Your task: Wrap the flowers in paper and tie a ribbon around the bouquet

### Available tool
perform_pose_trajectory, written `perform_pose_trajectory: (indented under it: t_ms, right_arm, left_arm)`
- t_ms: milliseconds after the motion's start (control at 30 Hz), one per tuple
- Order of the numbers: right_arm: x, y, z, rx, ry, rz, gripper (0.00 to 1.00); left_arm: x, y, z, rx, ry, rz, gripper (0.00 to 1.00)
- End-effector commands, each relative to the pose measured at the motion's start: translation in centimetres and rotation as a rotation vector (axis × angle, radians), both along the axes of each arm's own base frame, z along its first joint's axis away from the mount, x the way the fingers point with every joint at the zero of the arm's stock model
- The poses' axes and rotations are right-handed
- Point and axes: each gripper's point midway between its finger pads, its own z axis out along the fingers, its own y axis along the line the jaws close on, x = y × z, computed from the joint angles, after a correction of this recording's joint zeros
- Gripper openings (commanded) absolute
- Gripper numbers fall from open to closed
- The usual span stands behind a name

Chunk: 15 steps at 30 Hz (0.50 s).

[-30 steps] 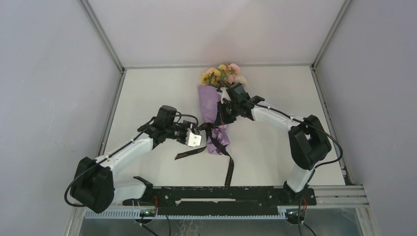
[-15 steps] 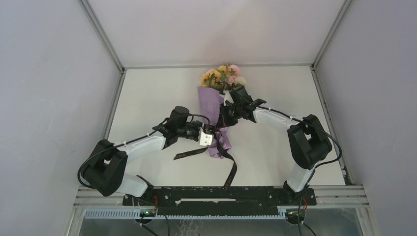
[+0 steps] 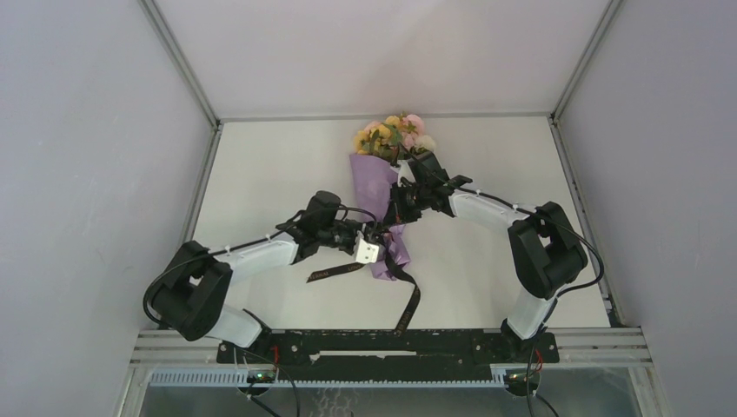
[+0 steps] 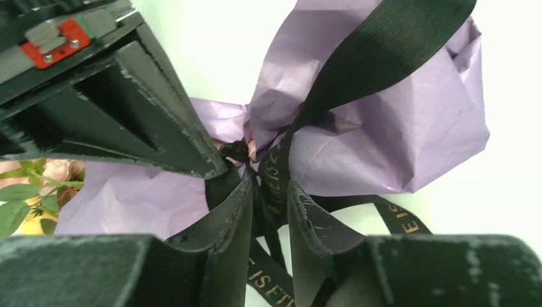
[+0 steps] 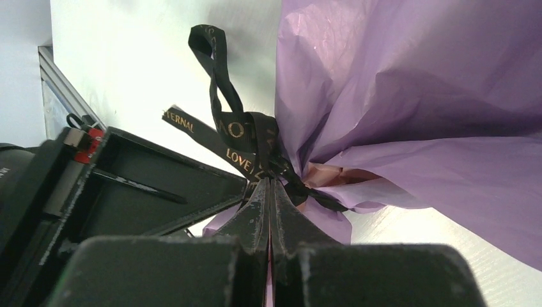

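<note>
The bouquet (image 3: pixel 380 187) lies in the middle of the top view. The right gripper (image 5: pixel 269 185) is pressed together at the knot in the ribbon (image 5: pixel 238 131). The left gripper (image 4: pixel 268 192) is spread a little around it. If it grabs paper (image 4: pixel 396 128) too, a pull could rip it.

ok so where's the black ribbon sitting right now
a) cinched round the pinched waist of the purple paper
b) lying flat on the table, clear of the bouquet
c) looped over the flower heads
a, in both wrist views the ribbon wraps the paper right where it gathers tight, well below the flowers.
</note>
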Motion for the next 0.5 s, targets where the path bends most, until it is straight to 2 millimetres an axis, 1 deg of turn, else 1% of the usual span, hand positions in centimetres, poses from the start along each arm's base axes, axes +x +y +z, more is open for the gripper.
perform_pose_trajectory:
  t_ms: [0,33,133,167,233,333,367,400,467]
  right_arm:
    - [0.7,0.6,1.4,0.057,-0.035,-0.006,0.00]
    - [0.7,0.6,1.4,0.057,-0.033,-0.006,0.00]
    - [0.7,0.3,1.3,0.064,-0.029,-0.020,0.00]
    - [0.8,0.1,1.3,0.070,-0.027,-0.029,0.00]
    - [1.0,-0.1,1.5,0.087,-0.032,-0.043,0.00]
    - [1.0,0.1,2.3,0.115,-0.060,-0.031,0.00]
    - [0.8,0.3,2.4,0.124,-0.067,-0.022,0.00]
    - [0.7,0.4,2.6,0.136,-0.078,-0.018,0.00]
    - [0.4,0.6,2.8,0.162,-0.081,-0.012,0.00]
  left_arm:
    - [-0.1,-1.2,0.4,-0.037,0.049,0.014,0.27]
    - [0.1,-1.1,0.4,-0.036,0.050,0.029,0.22]
    - [0.7,-0.7,0.6,-0.029,0.036,0.074,0.02]
    - [0.9,-0.5,0.7,-0.028,0.039,0.097,0.00]
    - [1.5,0.0,1.1,-0.035,0.063,0.170,0.00]
    - [3.1,0.8,2.0,-0.081,0.170,0.370,0.00]
    - [3.3,1.0,2.1,-0.097,0.227,0.443,0.00]
    - [3.3,1.2,2.2,-0.105,0.291,0.501,0.00]
    - [2.4,1.3,2.1,-0.110,0.415,0.559,0.00]
